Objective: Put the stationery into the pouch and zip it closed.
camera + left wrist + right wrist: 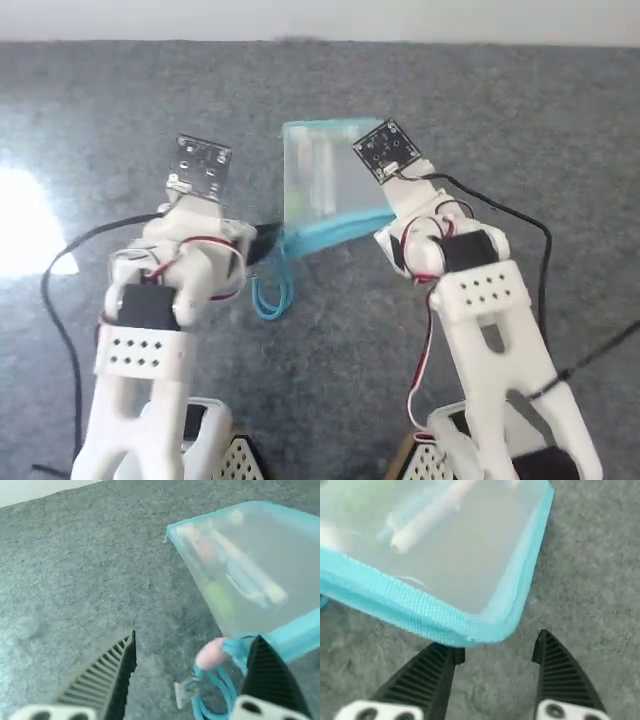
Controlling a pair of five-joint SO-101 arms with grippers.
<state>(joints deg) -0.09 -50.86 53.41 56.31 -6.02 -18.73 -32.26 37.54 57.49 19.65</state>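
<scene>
A translucent pouch [322,180] with a teal zip border is tilted at the table's centre, its near edge raised. Through its side I see pens and other stationery [235,570] inside. A pink zip pull [212,653] and a teal cord loop [272,296] hang off its near left corner. My left gripper [192,655] stands open at that corner, the pink pull between its fingers [116,672] but not gripped. My right gripper [495,652] is open just short of the pouch's near right corner [487,632], holding nothing. In the high view each gripper [264,240] is raised beside the pouch's near edge.
Grey carpet-like tabletop [480,110] all round. Black cables [60,270] trail from both arms toward the front. A bright glare patch [20,215] lies at the far left. A pale wall edge runs along the back.
</scene>
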